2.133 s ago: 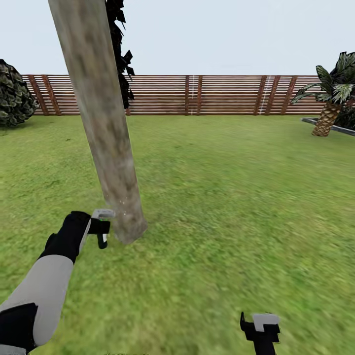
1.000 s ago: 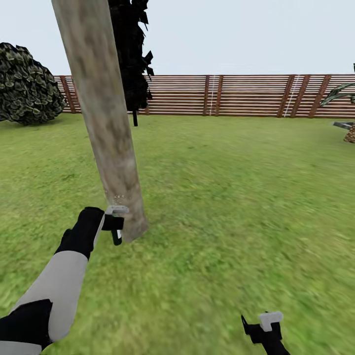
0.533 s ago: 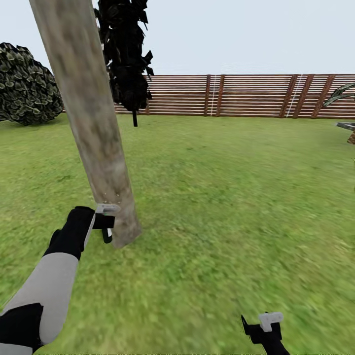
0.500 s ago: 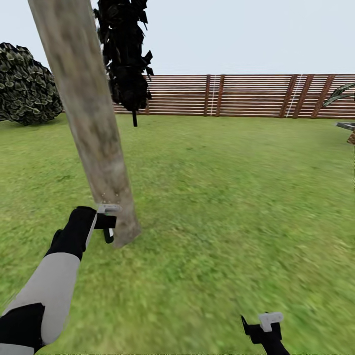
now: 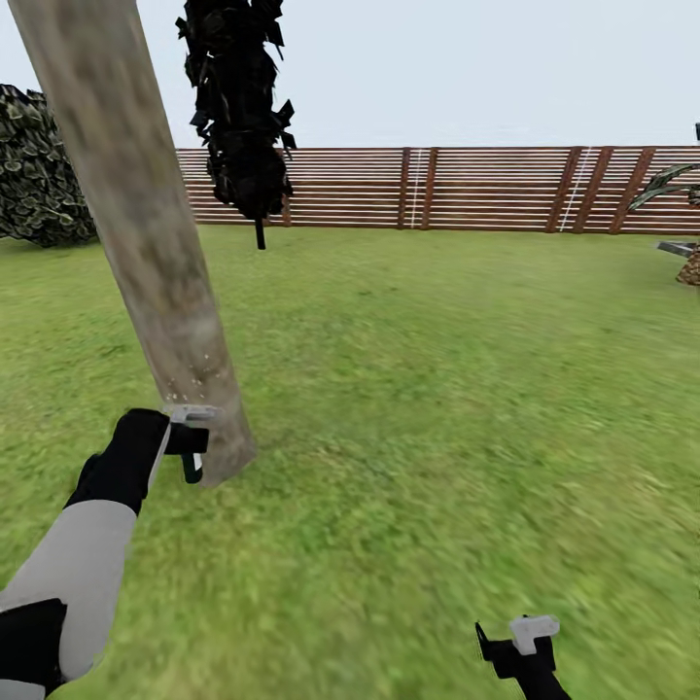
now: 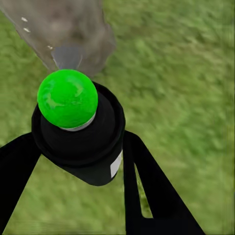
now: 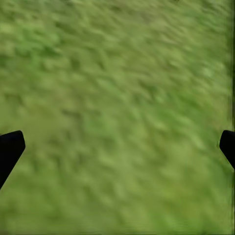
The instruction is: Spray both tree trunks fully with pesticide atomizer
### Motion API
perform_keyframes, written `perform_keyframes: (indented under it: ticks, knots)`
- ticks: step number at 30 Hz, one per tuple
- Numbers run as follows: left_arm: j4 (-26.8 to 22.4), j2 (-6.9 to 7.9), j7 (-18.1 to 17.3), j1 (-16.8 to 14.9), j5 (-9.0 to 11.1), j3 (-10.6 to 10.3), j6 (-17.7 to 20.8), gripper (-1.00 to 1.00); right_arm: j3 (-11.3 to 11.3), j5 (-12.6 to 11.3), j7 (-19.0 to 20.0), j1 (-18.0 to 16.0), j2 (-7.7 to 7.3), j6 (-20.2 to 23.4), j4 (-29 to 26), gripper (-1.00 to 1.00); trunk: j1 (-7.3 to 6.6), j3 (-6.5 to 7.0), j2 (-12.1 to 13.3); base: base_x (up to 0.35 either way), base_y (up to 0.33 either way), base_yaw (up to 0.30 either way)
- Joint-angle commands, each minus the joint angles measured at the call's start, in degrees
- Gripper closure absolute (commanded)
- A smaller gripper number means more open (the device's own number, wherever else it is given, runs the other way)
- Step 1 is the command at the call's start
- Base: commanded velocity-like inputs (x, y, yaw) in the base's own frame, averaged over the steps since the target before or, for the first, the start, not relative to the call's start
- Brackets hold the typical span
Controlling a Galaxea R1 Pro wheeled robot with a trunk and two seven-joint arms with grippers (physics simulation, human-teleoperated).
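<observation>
Spraying low at the trunk (image 5: 146, 243), the left gripper (image 5: 191, 449) holds the atomizer (image 6: 78, 132) between its fingers, nozzle near the base at ten o'clock, while the right gripper (image 5: 515, 649) hangs wide open; staying this low risks leaving bark above uncovered.

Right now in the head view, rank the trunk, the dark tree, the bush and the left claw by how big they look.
1. Trunk, though not nearest.
2. Dark tree.
3. Bush, cut off by the frame edge and trunk, so unsure against the dark tree.
4. Left claw.
</observation>
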Motion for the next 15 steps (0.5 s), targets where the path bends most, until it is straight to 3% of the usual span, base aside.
perform_keyframes:
  ticks: [1, 3, 5, 7, 8, 10, 12, 15]
  knots:
    - [-0.03, -0.56, -0.45, -0.07, -1.27, 0.15, 0.09, 1.00, -0.49, 0.35, 0.20, -0.04, 0.00, -0.17, 0.04, -1.00, 0.00, -0.05, -0.02, 0.129, -0.264, 0.010]
    - [0.06, -0.91, -0.36, -0.08, -1.35, 0.35, 0.08, 1.00, -0.49, 0.35, 0.20, -0.04, 0.00, -0.17, 0.07, -1.00, 0.00, -0.05, -0.02, 0.152, -0.257, 0.126]
    - [0.11, 0.00, -0.30, -0.04, -1.39, 0.77, 0.08, 1.00, -0.49, 0.35, 0.20, -0.04, 0.00, -0.17, 0.08, -1.00, 0.00, -0.05, -0.02, 0.166, -0.253, 0.240]
    - [0.13, 2.63, -0.31, 0.03, -1.36, 1.63, 0.08, 1.00, -0.49, 0.35, 0.20, -0.04, 0.00, -0.17, 0.08, -1.00, 0.00, -0.05, -0.02, 0.169, -0.252, 0.266]
    - [0.30, 4.91, -0.36, 0.07, -1.26, 2.36, 0.09, 1.00, -0.49, 0.35, 0.20, -0.04, 0.00, -0.17, 0.08, -1.00, 0.00, -0.05, -0.02, 0.170, -0.252, 0.274]
    - [0.81, 6.18, -0.35, 0.71, -1.19, 2.80, 0.01, 1.00, -0.49, 0.35, 0.20, -0.04, 0.00, -0.17, 0.08, -1.00, 0.00, -0.05, -0.02, 0.170, -0.251, 0.277]
    - [1.16, 5.74, -0.33, 2.22, -1.08, 2.75, -0.16, 1.00, -0.49, 0.35, 0.20, -0.04, 0.00, -0.17, 0.08, -1.00, 0.00, -0.05, -0.02, 0.171, -0.251, 0.277]
    - [1.27, -0.55, 0.09, 3.58, -1.52, 2.65, -0.47, 1.00, -0.49, 0.35, 0.20, -0.04, 0.00, -0.17, 0.08, -1.00, 0.00, -0.05, -0.02, 0.171, -0.251, 0.113]
